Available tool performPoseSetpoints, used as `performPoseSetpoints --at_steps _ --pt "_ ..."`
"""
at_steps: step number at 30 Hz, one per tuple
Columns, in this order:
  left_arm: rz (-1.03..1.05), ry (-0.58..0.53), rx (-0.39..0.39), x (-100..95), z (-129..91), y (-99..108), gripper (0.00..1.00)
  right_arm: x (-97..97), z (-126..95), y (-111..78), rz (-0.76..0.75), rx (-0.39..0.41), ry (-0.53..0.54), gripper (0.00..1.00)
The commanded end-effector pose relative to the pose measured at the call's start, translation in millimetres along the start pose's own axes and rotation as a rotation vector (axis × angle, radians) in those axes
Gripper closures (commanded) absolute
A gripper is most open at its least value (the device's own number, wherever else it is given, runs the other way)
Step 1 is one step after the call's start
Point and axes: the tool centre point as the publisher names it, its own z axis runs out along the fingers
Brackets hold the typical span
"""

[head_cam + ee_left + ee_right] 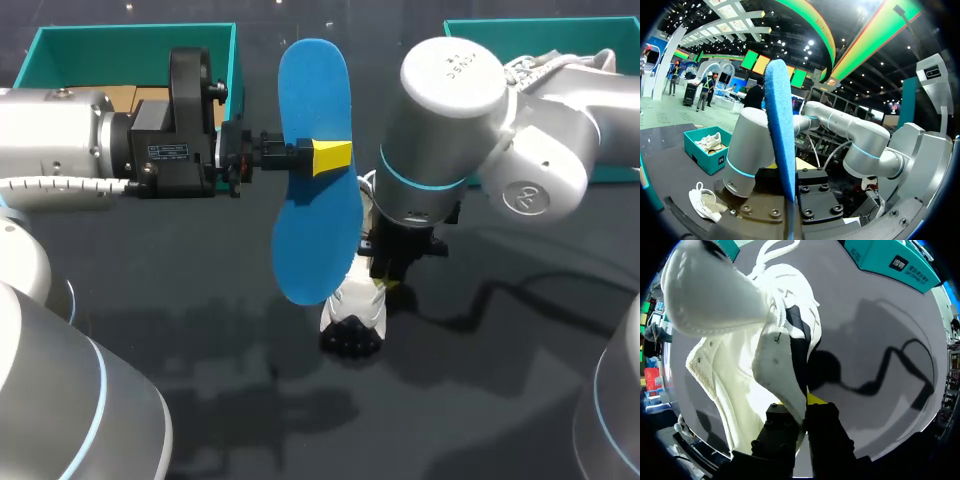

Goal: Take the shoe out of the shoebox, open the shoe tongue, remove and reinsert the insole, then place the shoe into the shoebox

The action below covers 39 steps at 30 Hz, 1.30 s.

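Insole: one, above the shoe, clamped in left jaws.
Shoes: two; right jaws clamp the one on the surface.
Boxes: two, beyond the shoe; left box, right box holding second shoe.

The right gripper is pinching the shoe by a thin white flap of its upper, with the black fingers pressing on it from both sides. One yellow tip is peeking out beside the flap. The shoe, mostly white, is filling the space ahead of the gripper. Its raised tongue is looming closest and a cream opening is showing beside the flap. Laces are trailing off at the far end. The grey tabletop is showing behind the shoe; contact unclear. A teal shoebox is standing farther off, apart from the shoe. Arm and cable shadows are falling across the tabletop beside the gripper.
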Motion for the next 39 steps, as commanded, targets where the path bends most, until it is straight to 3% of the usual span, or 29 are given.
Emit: performPoseSetpoints --at_steps 1,17,39 --pt "0.000 -0.004 0.003 2.3 2.8 -0.2 1.00 7.2 -1.1 2.4 -0.017 -0.007 -0.015 1.00" --pt "0.000 -0.004 0.003 2.3 2.8 -0.2 1.00 4.3 0.3 11.5 -0.103 -0.049 -0.008 1.00" --pt "0.000 -0.004 0.003 2.3 2.8 -0.2 1.00 -1.1 34.6 19.6 -0.164 -0.039 0.021 1.00"
